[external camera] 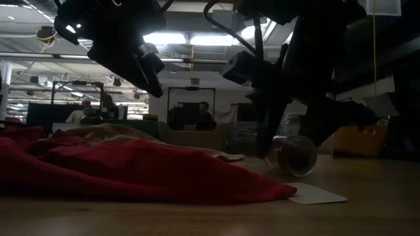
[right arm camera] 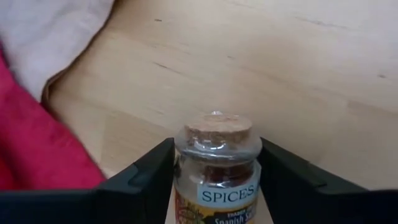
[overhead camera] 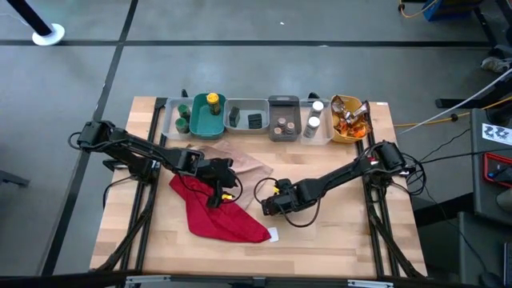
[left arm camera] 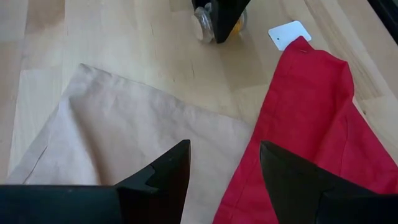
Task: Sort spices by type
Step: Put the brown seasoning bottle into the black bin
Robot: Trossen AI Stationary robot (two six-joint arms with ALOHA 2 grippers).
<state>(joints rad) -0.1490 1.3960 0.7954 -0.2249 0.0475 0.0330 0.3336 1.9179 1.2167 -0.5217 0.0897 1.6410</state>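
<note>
Corked spice jar (right arm camera: 214, 165) between right fingers (right arm camera: 144, 175)

The cork-stoppered jar (right arm camera: 214, 171) between my right hand's (right arm camera: 214, 180) fingers carries a label reading "SPICES", with "Spanish S…" cut off beneath it. I can read nothing else.

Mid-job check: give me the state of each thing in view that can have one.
Cork-stoppered spice jar: lying on the table, stoppered, between the right gripper's jaws.
Right gripper: closed on the jar.
Left gripper: jaws open, empty, above the cloths.
Red cloth: rumpled.
Tan cloth: spread flat.
</note>
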